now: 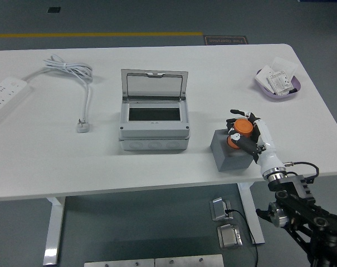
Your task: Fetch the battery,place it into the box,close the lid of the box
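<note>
The battery (229,154) is an orange cylinder on top of a grey block. The block stands on the white table (157,167) at the right, near the front edge. My right hand (242,135) comes in from the lower right, and its fingers are curled around the orange cylinder. The grey box (154,133) stands at the table's middle, to the left of the battery. Its clear lid (154,83) is swung up and back, and the dark inside shows. The left arm is out of view.
A white power strip (6,94) lies at the far left. Its white cable and plug (82,125) run toward the box. A purple bowl (277,93) with white packets sits at the back right. The table's front edge is close to the battery.
</note>
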{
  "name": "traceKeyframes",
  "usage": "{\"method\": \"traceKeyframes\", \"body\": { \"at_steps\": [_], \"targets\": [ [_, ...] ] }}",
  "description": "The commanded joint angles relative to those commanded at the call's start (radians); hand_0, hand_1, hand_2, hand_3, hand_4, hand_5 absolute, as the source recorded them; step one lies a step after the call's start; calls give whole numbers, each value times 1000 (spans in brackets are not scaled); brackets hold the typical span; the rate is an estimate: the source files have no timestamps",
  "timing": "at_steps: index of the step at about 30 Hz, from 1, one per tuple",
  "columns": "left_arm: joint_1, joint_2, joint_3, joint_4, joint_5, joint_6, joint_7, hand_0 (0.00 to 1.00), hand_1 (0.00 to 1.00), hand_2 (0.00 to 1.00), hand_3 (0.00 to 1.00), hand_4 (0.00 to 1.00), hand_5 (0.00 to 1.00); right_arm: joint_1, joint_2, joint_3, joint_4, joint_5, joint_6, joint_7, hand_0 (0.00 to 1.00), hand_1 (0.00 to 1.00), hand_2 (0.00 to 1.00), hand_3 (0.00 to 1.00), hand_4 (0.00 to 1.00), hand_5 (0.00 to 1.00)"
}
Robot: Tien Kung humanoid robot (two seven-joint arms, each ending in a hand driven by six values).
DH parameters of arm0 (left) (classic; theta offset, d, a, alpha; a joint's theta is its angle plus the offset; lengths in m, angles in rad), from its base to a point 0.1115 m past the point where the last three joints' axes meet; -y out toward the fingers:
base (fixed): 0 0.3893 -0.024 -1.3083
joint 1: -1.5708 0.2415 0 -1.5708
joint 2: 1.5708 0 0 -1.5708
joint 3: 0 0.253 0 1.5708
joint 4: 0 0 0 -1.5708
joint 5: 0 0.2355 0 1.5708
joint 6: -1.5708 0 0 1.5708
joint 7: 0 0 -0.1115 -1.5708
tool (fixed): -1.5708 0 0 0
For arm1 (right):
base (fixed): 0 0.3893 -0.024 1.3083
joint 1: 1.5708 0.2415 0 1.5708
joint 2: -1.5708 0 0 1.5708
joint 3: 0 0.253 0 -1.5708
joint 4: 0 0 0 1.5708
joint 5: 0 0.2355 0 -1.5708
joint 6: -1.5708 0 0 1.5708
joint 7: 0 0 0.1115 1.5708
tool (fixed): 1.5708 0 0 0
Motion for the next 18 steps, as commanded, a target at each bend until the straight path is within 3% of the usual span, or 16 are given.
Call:
{"method": "traceKeyframes", "body": {
  "at_steps": [1,2,7,8,13,14,18],
  "targets": [
    [0,0,0,0,0,0,0,572,689,545,596,508,157,0,0,0,1,0,0,-1,475,454,470,572,190,2],
    [0,1,1,0,-1,0,-1,572,689,546,596,508,155,1,0,0,2,-1,-1,-6,313,356,399,491,2,2],
    [-1,4,0,0,0,0,-1,572,689,546,596,508,155,7,4,3,9,-10,-11,-26,313,356,399,491,2,2],
    [-1,4,-1,0,0,0,-2,572,689,547,596,510,152,8,5,5,11,-13,-15,-28,229,274,329,316,2,2],
    [0,4,-3,-1,1,-1,-1,572,689,547,596,510,152,16,8,13,22,-34,-41,-25,229,274,329,316,2,2],
    [0,3,-4,-1,2,-1,-1,572,690,548,597,511,148,18,8,16,24,-39,-46,-24,228,225,267,234,2,2],
    [0,3,-9,-1,9,-2,1,572,690,548,597,511,148,32,7,25,35,-63,-64,-22,228,225,267,234,2,2]
  ]
}}
